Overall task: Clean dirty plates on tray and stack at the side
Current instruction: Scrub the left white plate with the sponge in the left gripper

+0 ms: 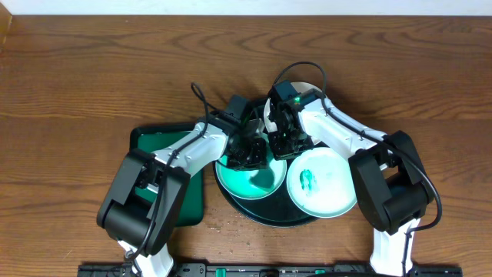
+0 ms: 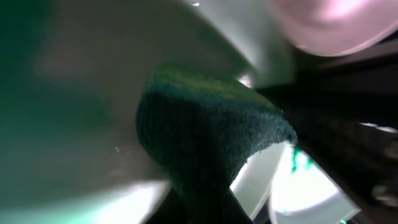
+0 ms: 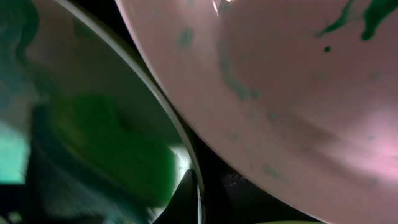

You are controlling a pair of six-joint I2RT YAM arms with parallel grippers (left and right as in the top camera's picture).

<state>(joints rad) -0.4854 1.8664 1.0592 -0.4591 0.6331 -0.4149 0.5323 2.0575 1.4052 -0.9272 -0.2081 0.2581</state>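
Green plastic first: a small rectangular tray (image 1: 191,201) lies at the left of the wooden table (image 1: 77,77), partly under the left arm (image 1: 184,154). The left jaws are clenched on a dark green scouring pad (image 2: 211,137) over the middle of the left plate (image 1: 250,185), which is washed teal and sits inside the round dark tray (image 1: 265,216). The right jaws are shut on the left plate's rim, just beside them. A second plate (image 1: 306,88) shows behind them. The third plate (image 1: 327,185), smeared teal, lies at the tray's right side.
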